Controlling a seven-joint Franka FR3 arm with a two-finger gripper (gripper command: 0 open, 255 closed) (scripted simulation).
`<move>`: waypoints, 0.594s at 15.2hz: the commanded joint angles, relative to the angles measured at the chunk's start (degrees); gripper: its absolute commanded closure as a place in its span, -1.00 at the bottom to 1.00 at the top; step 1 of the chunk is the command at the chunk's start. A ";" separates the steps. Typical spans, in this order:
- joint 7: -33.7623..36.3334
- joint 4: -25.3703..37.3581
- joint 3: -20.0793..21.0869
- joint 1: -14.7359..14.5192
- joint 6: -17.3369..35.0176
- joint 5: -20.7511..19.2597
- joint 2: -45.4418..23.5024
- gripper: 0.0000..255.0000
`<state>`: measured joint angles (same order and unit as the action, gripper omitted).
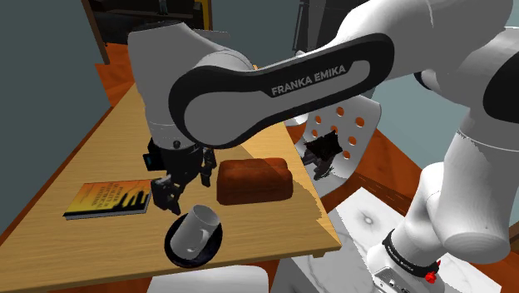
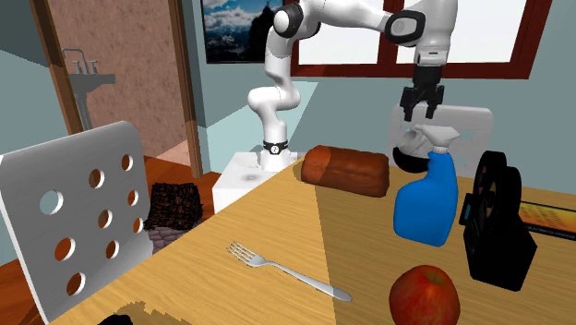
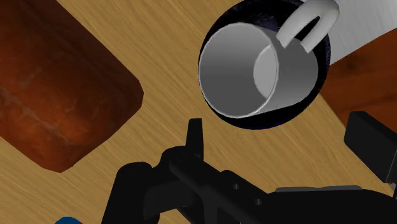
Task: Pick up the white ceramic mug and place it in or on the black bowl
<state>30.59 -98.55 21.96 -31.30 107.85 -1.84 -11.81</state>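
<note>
Gripper [image 1: 169, 198] spread wide, nothing pinched: in the wrist view both black fingers [image 3: 194, 137] stand well apart with only bare wood between them. I'm hanging just above the wooden table [image 1: 100, 150], low in the shoulder view's centre-left, with the arm arched over from the right.

And there's the white mug [image 1: 198, 226], tipped on its side inside the black bowl [image 1: 175, 250], right at the lower middle of that frame, just beside my fingertips. The wrist camera looks straight into its open mouth [image 3: 238, 73]. Its handle [image 3: 308, 22] points away from me, out over the bowl's dark rim [image 3: 219, 25]. My read is that the bowl is shallow and rounded, so the mug leans against the wall instead of standing upright.

By the look of it, the placing is done: mug in bowl, my fingers touching neither. Open and off to the side is where I'd want to be, so I don't nudge it.

One worry: the bowl sits close to the table's near edge, so I'd back off upward rather than sideways.

The brown loaf [image 1: 254, 179] lies just beyond the bowl and the book [image 1: 108, 200] sits off at the left. From the second exterior view a blue spray bottle [image 2: 427, 198] partly blocks the bowl, with me [image 2: 420, 113] above it.
</note>
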 commanded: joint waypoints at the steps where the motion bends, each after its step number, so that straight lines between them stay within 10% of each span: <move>1: -0.07 2.64 0.08 0.01 -3.23 0.24 0.58 -1.00; 9: -0.09 4.08 0.09 0.01 -4.72 0.27 0.65 -1.00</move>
<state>30.50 -94.49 22.05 -31.30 103.14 -1.57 -11.16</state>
